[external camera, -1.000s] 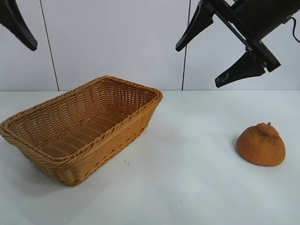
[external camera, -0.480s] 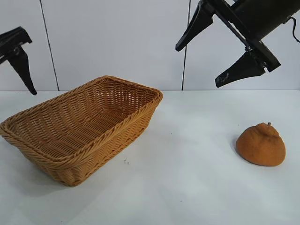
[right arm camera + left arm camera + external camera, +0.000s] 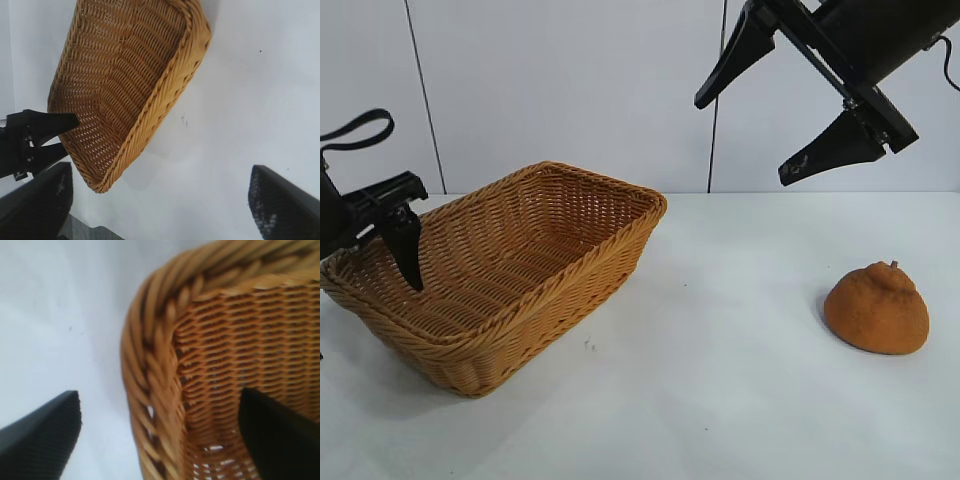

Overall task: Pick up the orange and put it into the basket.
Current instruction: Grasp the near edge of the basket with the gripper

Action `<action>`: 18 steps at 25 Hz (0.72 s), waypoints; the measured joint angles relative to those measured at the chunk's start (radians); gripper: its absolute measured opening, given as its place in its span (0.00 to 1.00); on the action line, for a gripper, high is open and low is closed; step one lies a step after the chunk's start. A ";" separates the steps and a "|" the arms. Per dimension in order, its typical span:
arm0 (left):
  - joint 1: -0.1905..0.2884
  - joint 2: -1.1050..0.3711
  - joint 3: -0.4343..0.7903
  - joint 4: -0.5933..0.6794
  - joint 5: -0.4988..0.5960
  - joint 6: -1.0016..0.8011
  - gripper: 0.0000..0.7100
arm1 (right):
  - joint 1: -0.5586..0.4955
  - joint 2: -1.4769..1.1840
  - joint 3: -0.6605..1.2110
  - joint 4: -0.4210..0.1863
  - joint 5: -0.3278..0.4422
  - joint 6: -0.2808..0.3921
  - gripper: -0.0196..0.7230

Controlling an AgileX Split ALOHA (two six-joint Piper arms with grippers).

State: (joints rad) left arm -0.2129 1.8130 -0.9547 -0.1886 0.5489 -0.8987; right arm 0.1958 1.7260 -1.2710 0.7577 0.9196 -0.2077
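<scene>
I'm looking across a plain white worktop (image 3: 720,400), smooth and matte, with a pale panelled wall (image 3: 570,90) behind it, dark vertical seams running down between the panels.

The basket (image 3: 570,290) is sitting on the left half of the worktop, its long axis running diagonally from the near left to the far right, open side facing up, sloping woven sides and braided rim all in view. One far corner is pointing toward the middle of the wall.

The orange (image 3: 877,308) is resting on the worktop at the right, well apart from the basket, sitting upright with its knobby top and tiny dark stem pointing up and leaning a touch to the right.

My left gripper (image 3: 365,235) is hanging at the basket's left end, jaws spread wide and holding nothing; in the left wrist view one finger (image 3: 280,435) is inside the basket and the other is outside over the white surface, straddling the rim at a corner.

My right gripper (image 3: 785,110) is hovering high above the worktop, up and left of the orange, jaws wide apart and empty, angled downward toward the left.
</scene>
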 joint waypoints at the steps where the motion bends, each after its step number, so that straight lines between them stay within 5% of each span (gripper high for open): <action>1: 0.000 0.014 0.000 -0.004 -0.009 0.000 0.86 | 0.000 0.000 0.000 0.000 0.000 0.000 0.90; 7: 0.000 0.045 0.000 -0.007 -0.030 0.000 0.82 | 0.000 0.000 0.000 0.000 0.000 0.000 0.90; 10: 0.000 0.045 0.000 -0.007 -0.036 0.000 0.59 | 0.000 0.000 0.000 0.000 0.000 0.000 0.90; 13: 0.000 0.045 0.000 -0.008 -0.036 0.000 0.20 | 0.000 0.000 0.000 0.000 0.000 0.000 0.90; 18: 0.000 0.045 -0.034 -0.037 0.016 -0.006 0.13 | 0.000 0.000 0.000 0.000 0.000 0.000 0.90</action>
State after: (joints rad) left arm -0.2129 1.8576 -0.9888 -0.2257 0.5646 -0.9049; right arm 0.1958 1.7260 -1.2710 0.7577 0.9196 -0.2077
